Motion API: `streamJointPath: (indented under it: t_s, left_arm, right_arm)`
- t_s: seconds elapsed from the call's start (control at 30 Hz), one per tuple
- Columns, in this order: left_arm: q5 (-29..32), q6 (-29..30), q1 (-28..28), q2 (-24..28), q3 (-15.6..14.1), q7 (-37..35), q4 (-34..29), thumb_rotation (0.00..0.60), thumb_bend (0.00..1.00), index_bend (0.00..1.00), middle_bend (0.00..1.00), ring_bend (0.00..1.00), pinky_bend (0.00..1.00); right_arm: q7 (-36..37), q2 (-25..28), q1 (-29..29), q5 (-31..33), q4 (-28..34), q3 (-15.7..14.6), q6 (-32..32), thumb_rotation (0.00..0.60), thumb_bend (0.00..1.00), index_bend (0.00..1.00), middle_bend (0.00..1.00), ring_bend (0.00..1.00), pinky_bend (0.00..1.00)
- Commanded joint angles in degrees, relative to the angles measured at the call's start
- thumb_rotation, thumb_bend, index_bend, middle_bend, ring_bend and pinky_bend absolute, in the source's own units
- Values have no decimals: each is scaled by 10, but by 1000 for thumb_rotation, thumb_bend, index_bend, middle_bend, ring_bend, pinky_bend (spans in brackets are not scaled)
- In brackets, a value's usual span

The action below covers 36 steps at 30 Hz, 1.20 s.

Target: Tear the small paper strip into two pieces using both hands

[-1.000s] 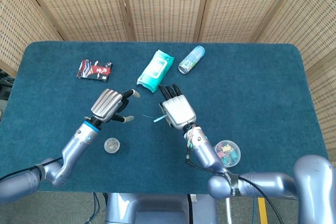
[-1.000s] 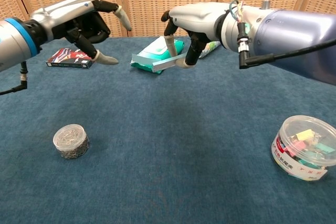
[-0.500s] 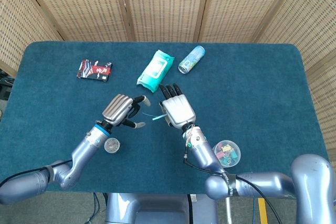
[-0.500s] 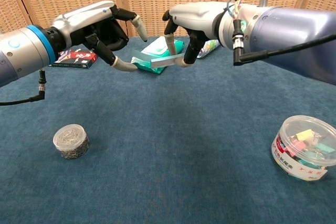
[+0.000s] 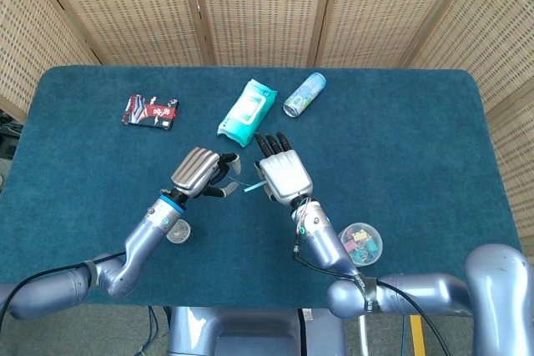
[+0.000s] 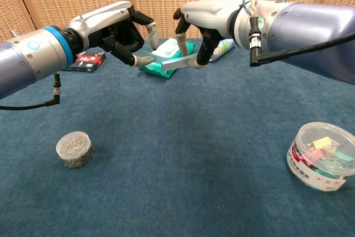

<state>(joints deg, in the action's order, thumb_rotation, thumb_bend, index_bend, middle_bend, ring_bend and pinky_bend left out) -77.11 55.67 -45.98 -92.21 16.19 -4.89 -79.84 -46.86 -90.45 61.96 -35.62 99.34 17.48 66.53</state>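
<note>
So the left hand (image 6: pixel 123 31) has slid in from the side over the last second and its fingers (image 6: pixel 145 58) are now right at the free end of the paper strip (image 6: pixel 176 64). They're close together there, but I can't tell if they're actually gripping it yet. The right hand (image 6: pixel 195 37) is still pinching the other end, holding the strip up off the bench (image 6: pixel 177 154), in front of the wipes pack (image 5: pixel 247 110). Looks like the tear itself hasn't started; the strip's still in one piece.

A small, thin, pale blue-white paper strip (image 6: pixel 176 64) hangs in the air above the table, roughly level, untorn, pinched at one end.
</note>
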Motion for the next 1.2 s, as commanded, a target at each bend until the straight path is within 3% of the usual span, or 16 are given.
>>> streamJointPath:
  t_s: [0.03, 0.7, 0.93, 1.2]
  left_arm:
    - [7, -3, -3, -1, -1, 7, -4, 600, 334, 530, 920, 959, 999]
    - [34, 9, -9, -9, -4, 39, -14, 600, 516, 657, 920, 959, 999]
    - [40, 19, -8, -13, -4, 51, -8, 600, 641, 715, 927, 959, 999]
    - [34, 30, 24, 12, -28, 7, 41, 600, 644, 728, 929, 959, 998]
  right_arm:
    - [1, 1, 0, 1, 2, 0, 1, 600, 517, 589, 27, 0, 0]
    - [5, 16, 1, 0, 17, -3, 7, 600, 521, 595, 27, 0, 0]
    - [7, 21, 0, -4, 20, -7, 8, 600, 539, 595, 27, 0, 0]
    - [18, 30, -10, -19, 4, -22, 3, 600, 541, 597, 27, 0, 0]
